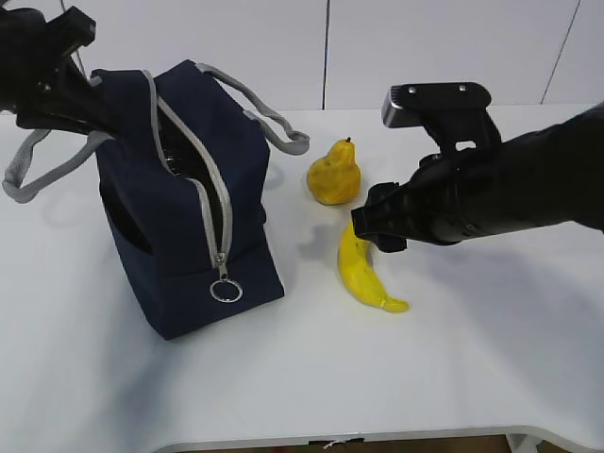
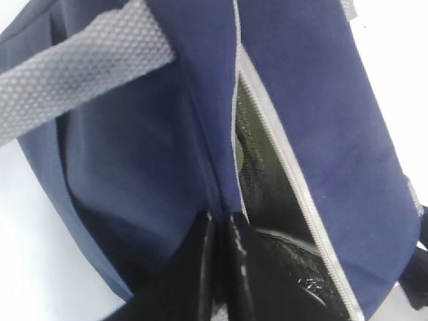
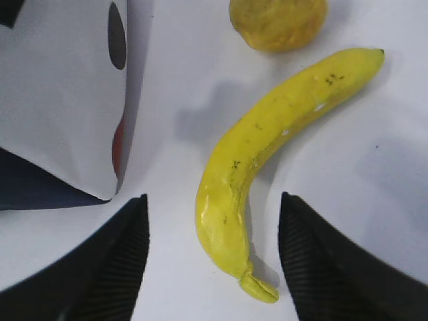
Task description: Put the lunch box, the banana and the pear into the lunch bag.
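The navy lunch bag (image 1: pixel 179 208) stands at the left with its grey zipper open along the top. My left gripper (image 2: pixel 221 224) is shut on the fabric edge beside that opening. A dull greenish patch (image 2: pixel 239 150) shows inside the dark lining; I cannot tell whether it is the lunch box. The banana (image 1: pixel 363 274) lies on the table right of the bag, and the pear (image 1: pixel 334 175) stands just behind it. My right gripper (image 3: pixel 212 200) hovers open over the banana (image 3: pixel 267 134), one finger (image 3: pixel 127 254) on each side of its stem end, not touching it.
Grey webbing handles (image 1: pixel 274 123) hang off both sides of the bag, and the metal ring pull (image 1: pixel 225 290) dangles at its front. The bag's white panel with a dark oval (image 3: pixel 60 100) stands close to the left of my right gripper. The table's front edge (image 1: pixel 330 439) runs below.
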### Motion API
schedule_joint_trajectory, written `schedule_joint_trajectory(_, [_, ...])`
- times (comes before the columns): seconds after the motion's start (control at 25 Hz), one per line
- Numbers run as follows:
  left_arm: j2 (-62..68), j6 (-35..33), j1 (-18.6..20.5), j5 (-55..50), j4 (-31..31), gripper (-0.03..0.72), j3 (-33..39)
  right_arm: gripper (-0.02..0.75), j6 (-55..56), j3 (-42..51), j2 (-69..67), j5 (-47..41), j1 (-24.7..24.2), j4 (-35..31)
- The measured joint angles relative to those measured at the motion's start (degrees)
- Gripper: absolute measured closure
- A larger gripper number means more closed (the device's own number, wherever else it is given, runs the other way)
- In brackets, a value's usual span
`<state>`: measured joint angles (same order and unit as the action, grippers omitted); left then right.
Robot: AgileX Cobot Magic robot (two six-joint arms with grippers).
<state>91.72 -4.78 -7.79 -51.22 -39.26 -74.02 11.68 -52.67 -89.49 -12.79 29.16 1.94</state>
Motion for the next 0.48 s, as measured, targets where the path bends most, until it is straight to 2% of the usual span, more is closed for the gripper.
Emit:
schedule_joint_trajectory(0.24, [0.0,0.0,0.0,0.1,0.0,0.701,0.0,0.142,-0.1,0.0,-4.1,0.6,0.0,0.0])
schedule_joint_trajectory(0.48, [0.0,0.0,0.0,0.4,0.0,0.701,0.0,0.126,-0.1,0.0,-6.9,3.3,0.0,0.0])
